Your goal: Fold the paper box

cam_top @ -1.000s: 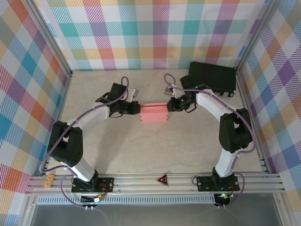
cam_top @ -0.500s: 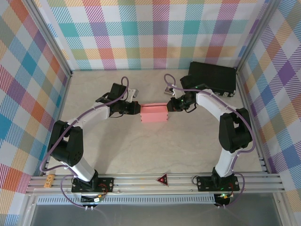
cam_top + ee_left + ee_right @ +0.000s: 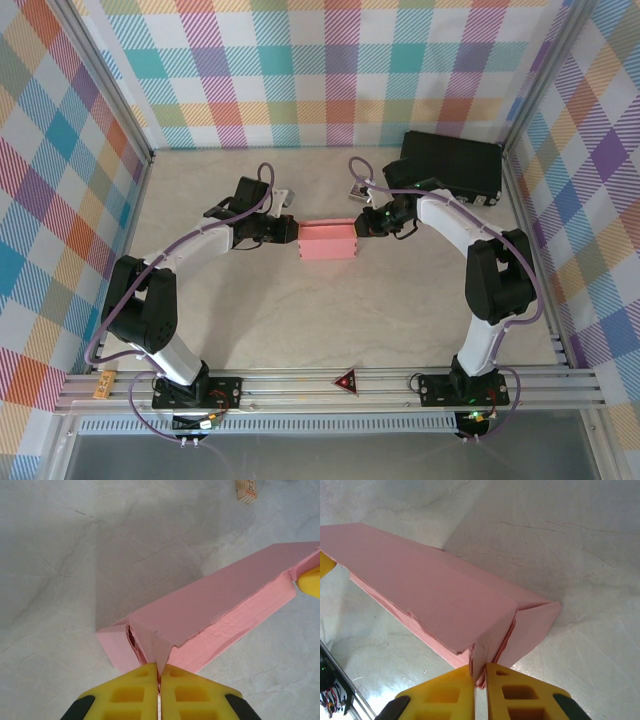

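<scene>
Top external view shows you the paper box (image 3: 329, 240) at the middle of the table (image 3: 300, 320), already formed into a long rectangular body. The left gripper (image 3: 160, 672) is closed, pinching thin card at one end; the right gripper (image 3: 479, 672) pinches the opposite end likewise. Treat both end closures as unfinished: their seams gape.

paper box (image 3: 215, 605): matt cardboard | table (image 3: 60, 555): smooth, marbled | left pincer (image 3: 160, 672): yellow plastic
</scene>
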